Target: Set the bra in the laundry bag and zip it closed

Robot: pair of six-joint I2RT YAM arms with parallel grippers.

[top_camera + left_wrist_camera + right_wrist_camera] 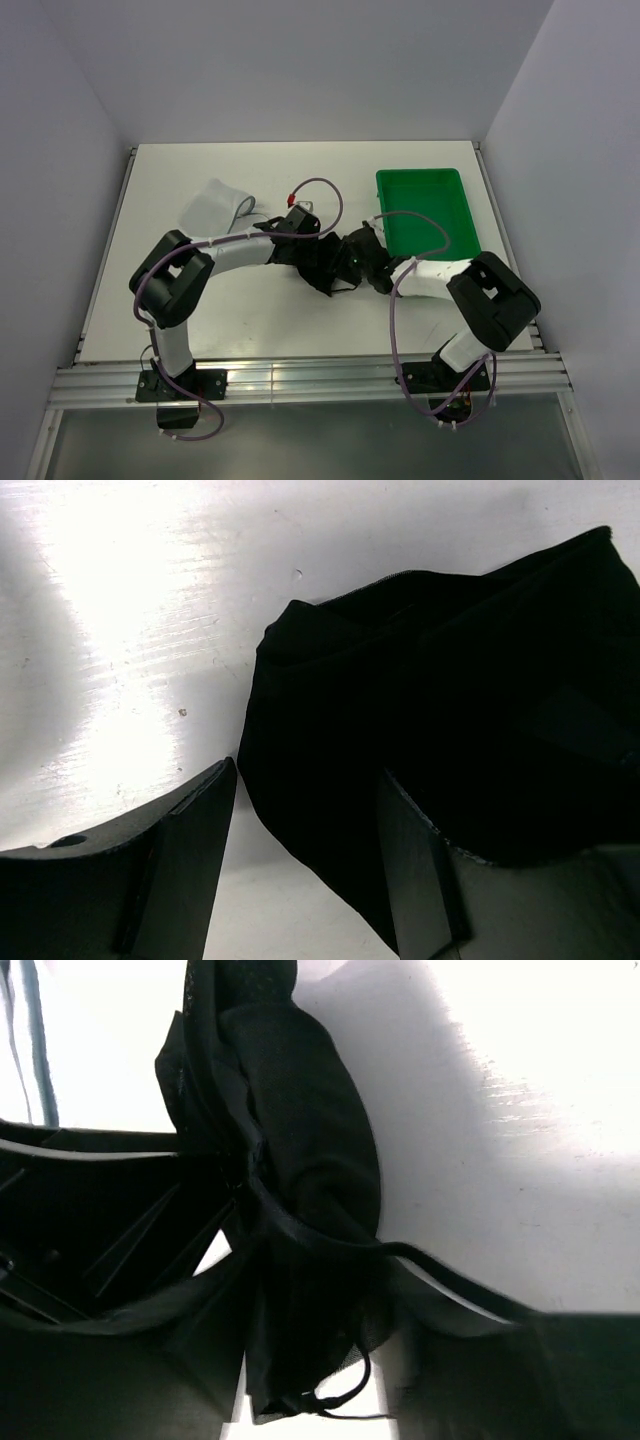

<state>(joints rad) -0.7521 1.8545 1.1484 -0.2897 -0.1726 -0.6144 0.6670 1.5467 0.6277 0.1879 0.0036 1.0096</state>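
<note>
The black bra (327, 278) lies bunched on the white table between my two grippers. My left gripper (312, 255) reaches it from the left. In the left wrist view its jaws stand open (305, 770): the bra (450, 680) rests against the right finger, with bare table beside the left one. My right gripper (355, 262) comes from the right. In its wrist view it is closing (315, 1250) on a gathered fold of the bra (300, 1110), and a thin strap trails over one finger. The pale mesh laundry bag (213, 205) lies apart at the back left.
A green plastic tray (420, 177) stands at the back right, close to my right forearm. A purple cable loop with a red tip (296, 190) arches over my left wrist. White walls close the table in on three sides.
</note>
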